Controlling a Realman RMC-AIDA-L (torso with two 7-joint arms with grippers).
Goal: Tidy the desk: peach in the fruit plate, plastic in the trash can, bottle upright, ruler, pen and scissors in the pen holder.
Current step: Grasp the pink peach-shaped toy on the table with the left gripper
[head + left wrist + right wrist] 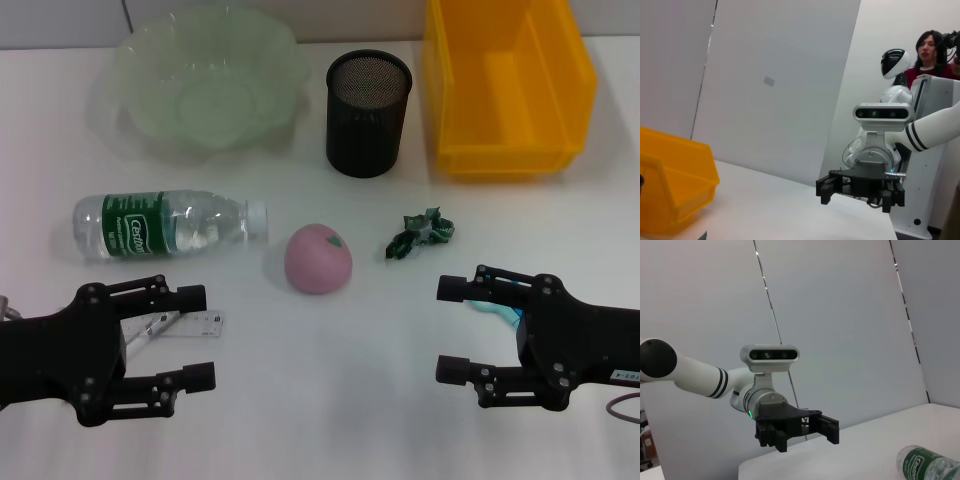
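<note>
At the lower left of the head view the left gripper hovers low over the desk, fingers pointing toward the centre and spread apart, with the ruler lying beneath them. Above it the bottle lies on its side below the fruit plate. The peach sits mid-frame under the pen holder; crumpled plastic is just right of it, beneath the yellow trash can. At lower right the right gripper mirrors the left — jaws apart, covering something teal, possibly scissors.
</note>
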